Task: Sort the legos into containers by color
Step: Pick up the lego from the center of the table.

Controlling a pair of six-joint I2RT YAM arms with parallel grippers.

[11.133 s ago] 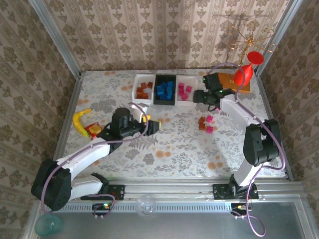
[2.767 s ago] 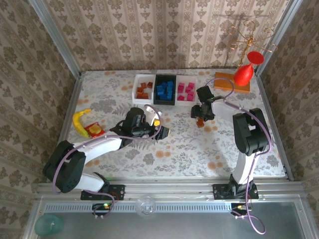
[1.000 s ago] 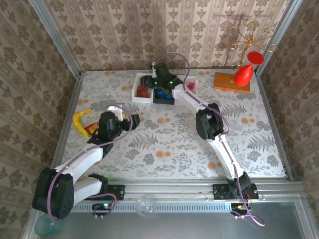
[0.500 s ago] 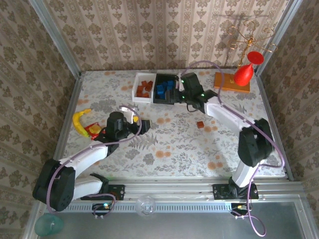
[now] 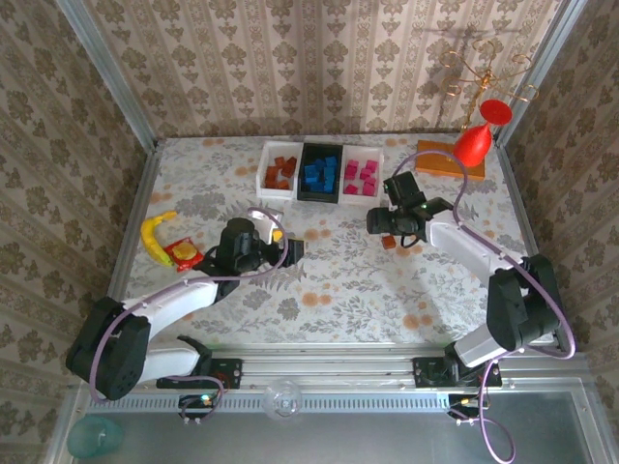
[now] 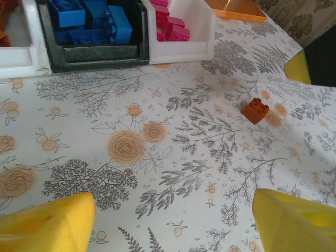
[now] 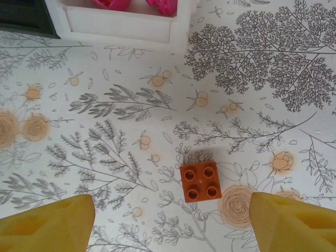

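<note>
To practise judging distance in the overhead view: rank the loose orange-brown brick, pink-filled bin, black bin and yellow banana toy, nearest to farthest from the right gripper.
1. orange-brown brick, directly under the right gripper
2. pink-filled bin, behind it
3. black bin, middle of the row
4. yellow banana toy, far left

A yellow banana toy (image 5: 155,235) lies far left; an orange base (image 5: 437,159) with red bulb (image 5: 474,143), back right.

You see one orange-brown lego (image 7: 200,181) of smooth, glossy plastic on a table cover (image 7: 94,152) that looks like matt printed cloth; upper left, the white bin (image 7: 121,23) is smooth plastic.
</note>
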